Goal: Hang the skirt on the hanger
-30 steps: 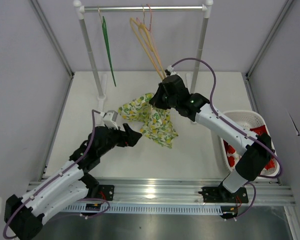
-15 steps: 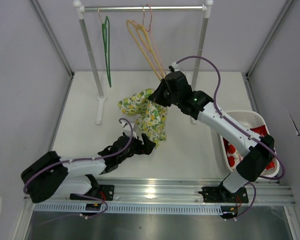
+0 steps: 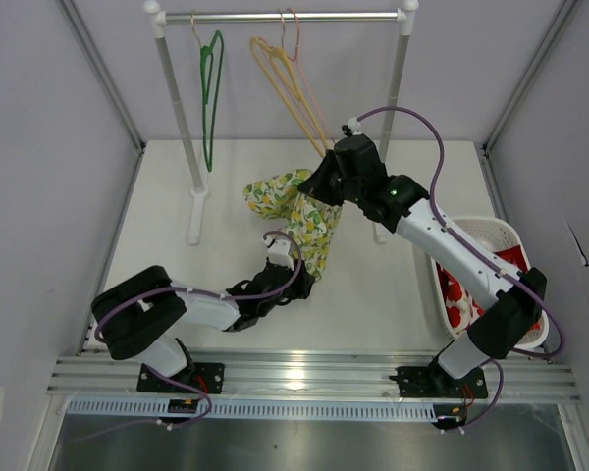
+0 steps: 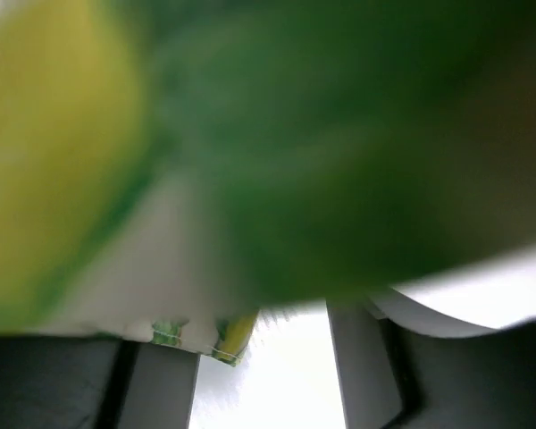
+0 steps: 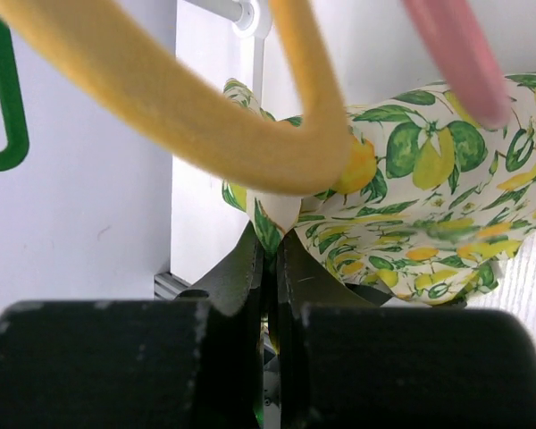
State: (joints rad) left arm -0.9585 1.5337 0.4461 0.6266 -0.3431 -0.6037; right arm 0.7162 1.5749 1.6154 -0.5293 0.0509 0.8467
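Observation:
The skirt (image 3: 304,221), white with a lemon and leaf print, hangs bunched from my right gripper (image 3: 326,183), which is shut on its top edge just below the low end of the yellow hanger (image 3: 290,93). In the right wrist view the yellow hanger (image 5: 205,134) crosses right above the pinched skirt (image 5: 429,206). My left gripper (image 3: 299,282) lies low at the skirt's bottom hem. In the left wrist view blurred fabric (image 4: 250,134) fills the top, and the hem dangles by the left finger with the jaws (image 4: 263,357) apart.
A pink hanger (image 3: 293,34) and a green hanger (image 3: 209,88) hang on the rail (image 3: 275,17) of the white rack, whose post foot (image 3: 198,211) stands left of the skirt. A white basket (image 3: 491,235) with red items sits at the right.
My left arm dropped low and reached right, under the skirt's hem, its jaws narrowing. My right gripper carried the skirt slightly up. The green hanger swung.

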